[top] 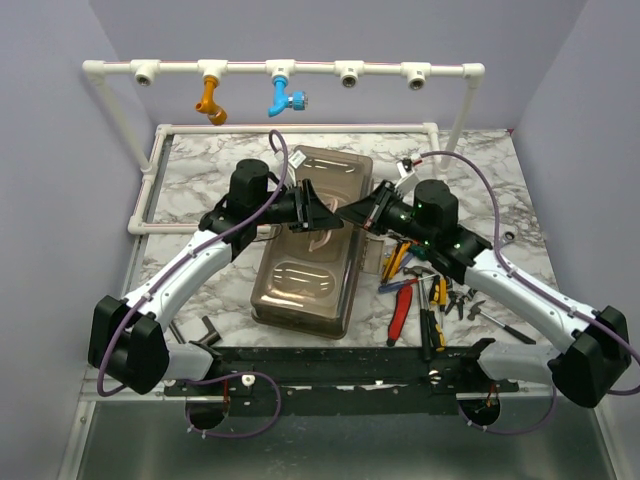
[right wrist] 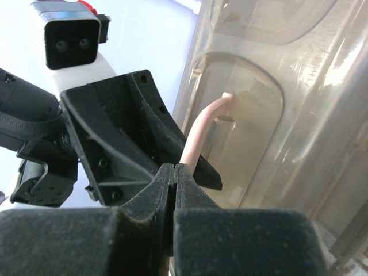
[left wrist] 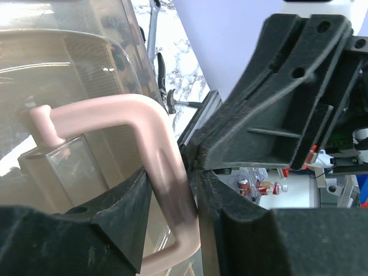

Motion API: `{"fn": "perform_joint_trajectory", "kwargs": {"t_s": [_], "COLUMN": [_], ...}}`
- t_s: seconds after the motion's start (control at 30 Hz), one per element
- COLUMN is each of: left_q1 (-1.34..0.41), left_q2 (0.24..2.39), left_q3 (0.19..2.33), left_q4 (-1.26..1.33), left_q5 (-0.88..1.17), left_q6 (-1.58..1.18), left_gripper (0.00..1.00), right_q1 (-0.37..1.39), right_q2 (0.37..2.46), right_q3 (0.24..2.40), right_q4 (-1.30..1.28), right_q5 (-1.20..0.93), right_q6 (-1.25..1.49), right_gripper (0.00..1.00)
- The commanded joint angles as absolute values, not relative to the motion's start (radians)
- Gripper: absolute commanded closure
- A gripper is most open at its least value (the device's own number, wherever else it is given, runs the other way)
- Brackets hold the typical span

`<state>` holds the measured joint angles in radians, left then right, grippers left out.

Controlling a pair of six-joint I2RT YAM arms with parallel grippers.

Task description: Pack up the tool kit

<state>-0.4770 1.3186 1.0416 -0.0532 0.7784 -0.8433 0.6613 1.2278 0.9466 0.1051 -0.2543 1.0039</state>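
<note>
My left gripper is clamped round the pink handle, right gripper pinched shut beside it. Toolbox sits mid-table, tools loose on its right. Reckon I'm getting it open, so next needs a steady lift

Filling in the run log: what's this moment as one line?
stage: handle grasp | left fingers: closed on pink handle | right fingers: shut, tips at handle | hand tools: loose on table right of toolbox

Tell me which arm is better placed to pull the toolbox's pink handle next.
Left, probably. The left gripper has a finger each side of the pink handle, touching it. The right gripper is shut beside the handle, fingers pressed together with nothing between, so it would need reopening first.
</note>
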Motion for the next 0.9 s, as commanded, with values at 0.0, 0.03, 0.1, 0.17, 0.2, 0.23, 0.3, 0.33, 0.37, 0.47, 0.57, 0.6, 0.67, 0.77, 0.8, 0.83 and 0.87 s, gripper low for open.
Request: {"fn": "perform_joint_trajectory", "kwargs": {"t_s": [0.0, 0.03, 0.1, 0.17, 0.2, 0.23, 0.3, 0.33, 0.37, 0.47, 0.57, 0.6, 0.67, 0.77, 0.8, 0.83, 0.87], "left_q1": [-0.477, -0.473, -0.466, -0.460, -0.454, -0.448, -0.437, -0.430, -0.424, -0.402, -0.378, -0.372, -0.358, -0.338, -0.332, -0.326, -0.319], "left_q2": [1.302, 1.298, 1.291, 1.286, 1.283, 1.280, 1.274, 1.269, 1.264, 1.240, 1.215, 1.208, 1.197, 1.184, 1.181, 1.176, 1.171], "left_q3": [1.032, 1.026, 1.017, 1.021, 1.025, 1.035, 1.062, 1.076, 1.091, 1.122, 1.138, 1.139, 1.141, 1.137, 1.135, 1.130, 1.129], "left_q4": [0.019, 0.029, 0.041, 0.038, 0.033, 0.024, 0.002, -0.026, -0.041, -0.081, -0.106, -0.113, -0.124, -0.136, -0.137, -0.138, -0.138], "left_q5": [0.832, 0.835, 0.839, 0.837, 0.840, 0.842, 0.847, 0.851, 0.855, 0.862, 0.868, 0.872, 0.878, 0.892, 0.898, 0.902, 0.904], "left_q6": [-0.862, -0.866, -0.873, -0.871, -0.871, -0.866, -0.853, -0.846, -0.842, -0.827, -0.818, -0.816, -0.815, -0.811, -0.811, -0.811, -0.811], "left_gripper": [0.65, 0.66, 0.68, 0.70, 0.72, 0.75, 0.76, 0.79, 0.79, 0.80, 0.80, 0.80, 0.80, 0.80, 0.80, 0.80, 0.80], "right_q1": [0.683, 0.683, 0.683, 0.683, 0.682, 0.682, 0.683, 0.682, 0.682, 0.682, 0.682, 0.683, 0.683, 0.683, 0.682, 0.683, 0.683], "right_q2": [1.129, 1.114, 1.081, 1.054, 1.044, 1.039, 1.038, 1.040, 1.040, 1.033, 1.026, 1.030, 1.043, 1.072, 1.081, 1.092, 1.104], "right_q3": [0.996, 1.011, 1.038, 1.062, 1.073, 1.090, 1.115, 1.120, 1.120, 1.088, 1.035, 1.018, 0.992, 0.961, 0.952, 0.944, 0.938], "right_q4": [-0.030, -0.067, -0.138, -0.192, -0.223, -0.254, -0.319, -0.349, -0.375, -0.408, -0.404, -0.401, -0.395, -0.389, -0.383, -0.378, -0.371], "right_q5": [-0.110, -0.062, 0.029, 0.100, 0.130, 0.159, 0.204, 0.221, 0.240, 0.275, 0.279, 0.279, 0.276, 0.279, 0.282, 0.284, 0.286], "right_q6": [0.949, 0.932, 0.904, 0.872, 0.852, 0.835, 0.802, 0.785, 0.775, 0.751, 0.737, 0.733, 0.728, 0.729, 0.729, 0.729, 0.729], "right_gripper": [0.99, 0.99, 0.99, 0.99, 0.99, 0.98, 0.96, 0.94, 0.93, 0.85, 0.63, 0.57, 0.47, 0.37, 0.33, 0.28, 0.27]}}
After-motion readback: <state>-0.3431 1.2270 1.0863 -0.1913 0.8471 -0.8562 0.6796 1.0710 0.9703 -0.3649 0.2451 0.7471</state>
